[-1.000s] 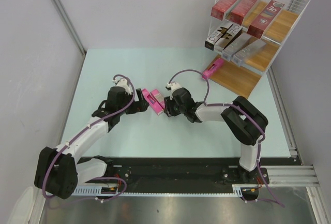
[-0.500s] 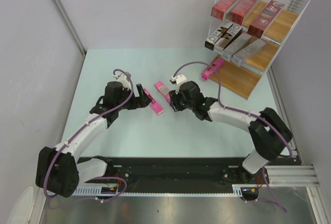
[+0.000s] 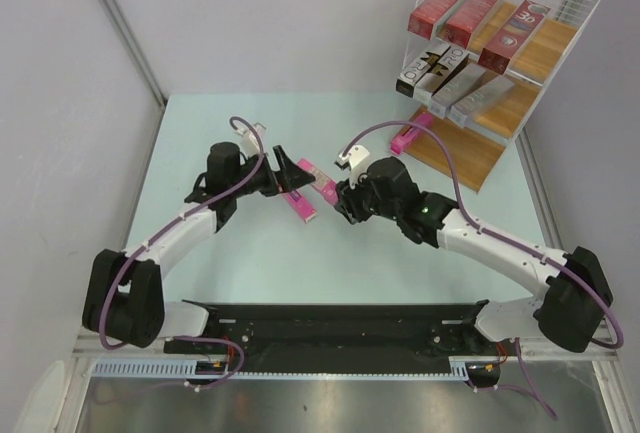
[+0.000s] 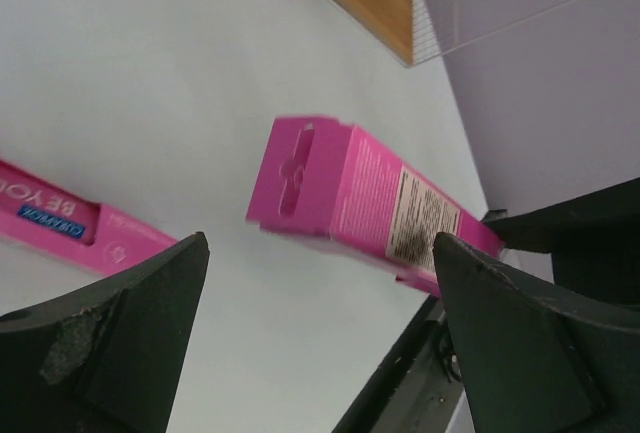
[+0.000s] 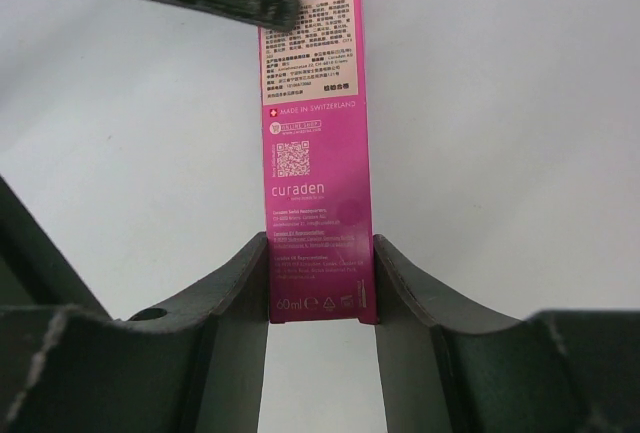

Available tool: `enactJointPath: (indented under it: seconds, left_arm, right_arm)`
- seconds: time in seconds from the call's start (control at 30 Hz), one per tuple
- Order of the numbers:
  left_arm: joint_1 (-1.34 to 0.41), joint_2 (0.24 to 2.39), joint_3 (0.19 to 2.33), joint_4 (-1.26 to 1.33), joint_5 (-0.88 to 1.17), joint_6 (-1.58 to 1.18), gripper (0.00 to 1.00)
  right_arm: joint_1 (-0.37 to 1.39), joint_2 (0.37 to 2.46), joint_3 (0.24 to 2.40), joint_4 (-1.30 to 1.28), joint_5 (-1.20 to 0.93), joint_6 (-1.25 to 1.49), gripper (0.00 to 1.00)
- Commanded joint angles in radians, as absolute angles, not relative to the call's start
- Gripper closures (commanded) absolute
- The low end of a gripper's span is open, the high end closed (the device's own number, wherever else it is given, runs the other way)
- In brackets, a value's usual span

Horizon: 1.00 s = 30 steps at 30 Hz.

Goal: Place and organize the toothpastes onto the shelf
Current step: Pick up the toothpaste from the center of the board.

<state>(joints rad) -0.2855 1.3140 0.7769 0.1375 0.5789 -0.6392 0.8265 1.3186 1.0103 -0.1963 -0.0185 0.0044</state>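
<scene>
Your R gripper (image 5: 319, 255): clamped on pink Curaden carton (image 5: 312, 143), well left of shelf (image 3: 560, 28). Your L gripper (image 4: 318, 245): fingers wide, nothing gripped. 2nd pink carton (image 3: 301, 206): flat on table, further left of shelf. 3rd pink carton (image 3: 412, 133): at edge of shelf's lowest board.

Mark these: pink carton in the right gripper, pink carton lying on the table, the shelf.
held pink carton (image 5: 315, 153): right wrist view, printed face, mid-length.
loose pink carton (image 4: 55, 218): left wrist view, blue label.
shelf (image 3: 455, 153): top external view, bottom board.
</scene>
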Motion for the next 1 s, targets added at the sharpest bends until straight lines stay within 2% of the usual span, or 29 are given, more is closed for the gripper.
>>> enactJointPath:
  seconds: [0.0, 0.1, 0.17, 0.27, 0.3, 0.37, 0.4, 0.43, 0.6, 0.67, 0.73, 0.77, 0.83, 0.87, 0.97]
  left_arm:
    - [-0.276, 1.353, 0.778, 0.363, 0.71, -0.756, 0.0]
    - [-0.276, 1.387, 0.779, 0.422, 0.727, -0.79, 0.01]
    - [-0.275, 1.399, 0.775, 0.475, 0.748, -0.824, 0.06]
    - [-0.276, 1.41, 0.765, 0.523, 0.761, -0.857, 0.23]
    - [-0.275, 1.413, 0.762, 0.535, 0.773, -0.864, 0.35]
    - [-0.275, 1.413, 0.753, 0.546, 0.779, -0.87, 0.49]
    - [-0.275, 1.411, 0.75, 0.546, 0.781, -0.87, 0.61]
    - [-0.275, 1.407, 0.744, 0.548, 0.781, -0.871, 0.65]
    - [-0.275, 1.393, 0.733, 0.551, 0.779, -0.876, 0.76]
    - [-0.275, 1.396, 0.733, 0.56, 0.781, -0.885, 0.76]
    - [-0.272, 1.405, 0.735, 0.584, 0.788, -0.902, 0.77]
    - [-0.272, 1.407, 0.736, 0.595, 0.793, -0.913, 0.77]
    - [-0.268, 1.414, 0.742, 0.627, 0.799, -0.939, 0.77]
    - [-0.267, 1.425, 0.744, 0.638, 0.798, -0.945, 0.77]
    - [-0.264, 1.448, 0.755, 0.707, 0.79, -0.997, 0.76]
  right_arm:
    - [0.85, 1.255, 1.009, -0.187, -0.049, -0.023, 0.8]
    - [0.864, 1.243, 1.005, -0.187, -0.051, -0.025, 0.8]
    - [0.87, 1.238, 1.003, -0.189, -0.037, -0.023, 0.8]
    - [0.87, 1.238, 1.0, -0.186, -0.02, -0.018, 0.8]
    - [0.87, 1.239, 1.0, -0.186, -0.012, -0.017, 0.79]
    - [0.87, 1.243, 0.997, -0.18, 0.0, -0.009, 0.79]
    - [0.868, 1.249, 0.997, -0.178, 0.0, -0.006, 0.8]
    - [0.87, 1.252, 0.996, -0.175, 0.027, -0.005, 0.8]
    - [0.87, 1.269, 0.996, -0.155, 0.049, -0.002, 0.78]
    - [0.87, 1.27, 0.996, -0.146, 0.066, 0.021, 0.76]
    - [0.87, 1.27, 0.996, -0.144, 0.096, 0.029, 0.65]
    - [0.87, 1.267, 0.996, -0.143, 0.11, 0.043, 0.51]
    - [0.868, 1.25, 0.996, -0.14, 0.141, 0.057, 0.36]
    - [0.865, 1.243, 0.996, -0.137, 0.149, 0.087, 0.26]
    - [0.812, 1.181, 0.996, -0.143, 0.132, 0.175, 0.11]
